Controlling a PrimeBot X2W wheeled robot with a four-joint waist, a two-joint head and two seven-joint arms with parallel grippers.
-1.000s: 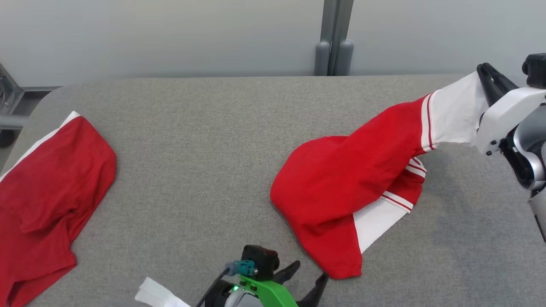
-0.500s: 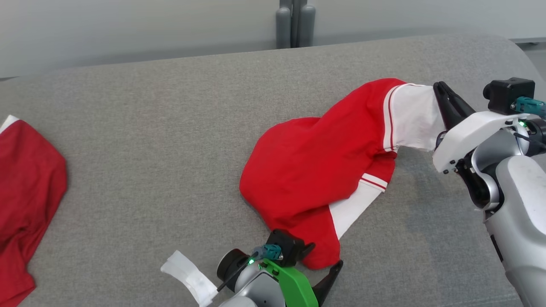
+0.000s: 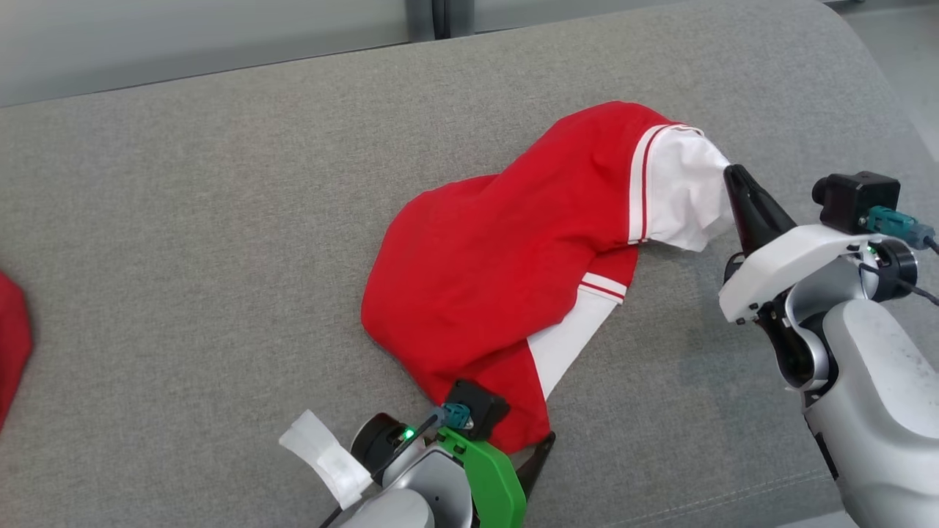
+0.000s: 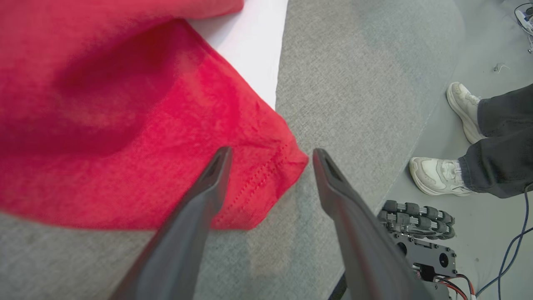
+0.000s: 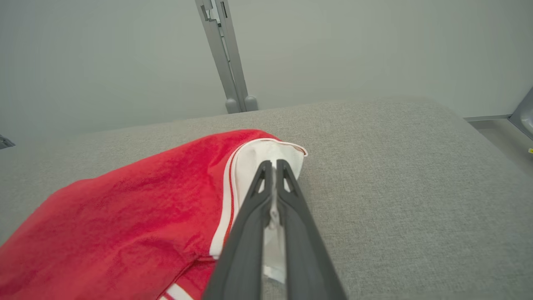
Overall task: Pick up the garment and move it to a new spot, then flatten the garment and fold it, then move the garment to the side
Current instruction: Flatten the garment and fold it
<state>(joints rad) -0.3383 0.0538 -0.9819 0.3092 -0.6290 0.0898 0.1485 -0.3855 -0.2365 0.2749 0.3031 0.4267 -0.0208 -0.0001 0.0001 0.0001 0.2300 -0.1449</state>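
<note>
we see the red garment (image 3: 499,293) lying in a bunched heap on the grey tabletop (image 3: 220,220), right of the middle in the head view. one white, red-striped sleeve (image 3: 678,194) stretches out toward our right side, and another white panel is tucked under the red body. our right gripper (image 3: 731,176) is pinched closed on the end of that sleeve. in the right wrist view its two dark fingers (image 5: 250,233) meet at the tips with a sliver of white cloth between them, and the sleeve is held raised off the tabletop there. our left gripper (image 4: 270,152) is spread wide at the near corner of the garment and holds nothing. in the left wrist view one finger lies over the red hem and the other stands over bare grey fabric just beside the corner. we cannot tell whether either finger touches the cloth. a second red cloth (image 3: 11,352) peeks in at the left edge of the head view, well apart from the garment. beyond the tabletop's edge, a person's pale shoes (image 4: 437,177) stand on the floor.
</note>
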